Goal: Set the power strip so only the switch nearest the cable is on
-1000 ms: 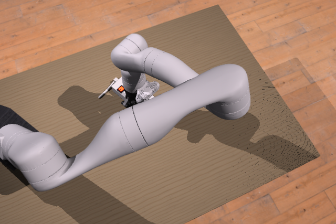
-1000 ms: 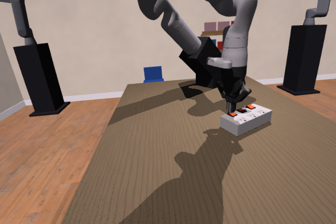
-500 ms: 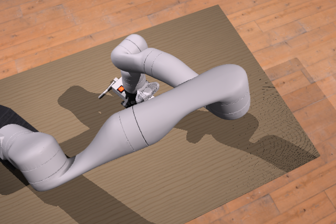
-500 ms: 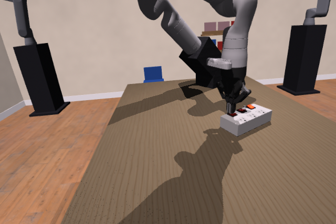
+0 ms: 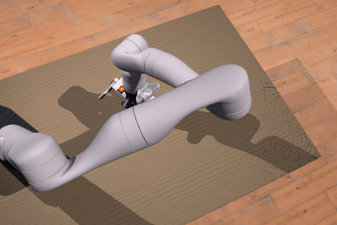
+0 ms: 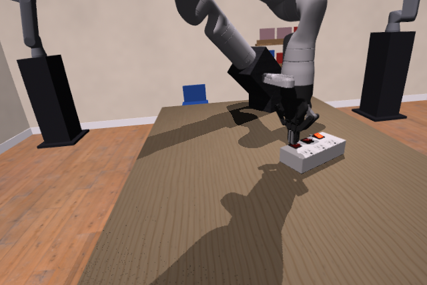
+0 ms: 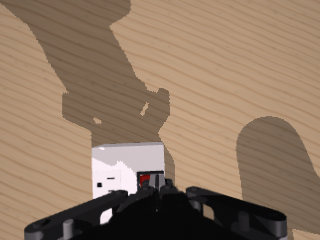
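Note:
A white power strip (image 6: 311,151) lies flat and right way up on the table; it also shows in the top view (image 5: 118,89), mostly under my wrist. Its short grey cable stub (image 5: 105,92) sticks out at one end. The switch beside that stub (image 5: 121,89) glows bright orange (image 6: 319,135). The middle switch (image 6: 306,140) and the switch at the far end from the cable (image 6: 295,145) look dark red. My gripper (image 6: 292,135) is shut and empty, pointing straight down, with its tips touching the dark end switch. In the wrist view my fingertips (image 7: 156,186) cover part of this red switch (image 7: 145,178).
My arm's black base block (image 6: 257,81) stands at the table's far end. Two black pedestals (image 6: 51,99) (image 6: 385,75) carrying other arms stand on the floor beside the table. A blue chair (image 6: 195,94) is behind the far edge.

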Available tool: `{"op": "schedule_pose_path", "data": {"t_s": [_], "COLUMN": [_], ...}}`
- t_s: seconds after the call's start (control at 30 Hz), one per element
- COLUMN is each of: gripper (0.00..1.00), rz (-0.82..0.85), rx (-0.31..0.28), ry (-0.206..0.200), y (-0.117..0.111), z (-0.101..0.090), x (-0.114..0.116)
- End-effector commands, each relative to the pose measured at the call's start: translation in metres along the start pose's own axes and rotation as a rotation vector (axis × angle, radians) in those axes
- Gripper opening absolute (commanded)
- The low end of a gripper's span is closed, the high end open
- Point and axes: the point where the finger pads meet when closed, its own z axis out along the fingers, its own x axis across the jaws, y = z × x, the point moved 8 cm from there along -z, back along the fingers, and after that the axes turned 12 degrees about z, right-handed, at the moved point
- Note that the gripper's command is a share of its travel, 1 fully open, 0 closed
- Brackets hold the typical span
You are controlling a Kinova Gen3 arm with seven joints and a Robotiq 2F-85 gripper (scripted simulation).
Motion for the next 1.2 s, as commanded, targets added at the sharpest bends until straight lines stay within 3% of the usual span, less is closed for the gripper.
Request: {"op": "schedule_pose_path", "data": {"t_s": [0.0,0.37,1.17], "gripper": [0.00,0.00,0.00], "rz": [0.000,0.000,0.000], "rx": [-0.001,-0.001,-0.001], "ry": [-0.004,-0.004,-0.004], "y": [0.000,0.000,0.000], "z": [-0.005,-0.033,-0.037], "x": [-0.001,-0.001,-0.001]}}
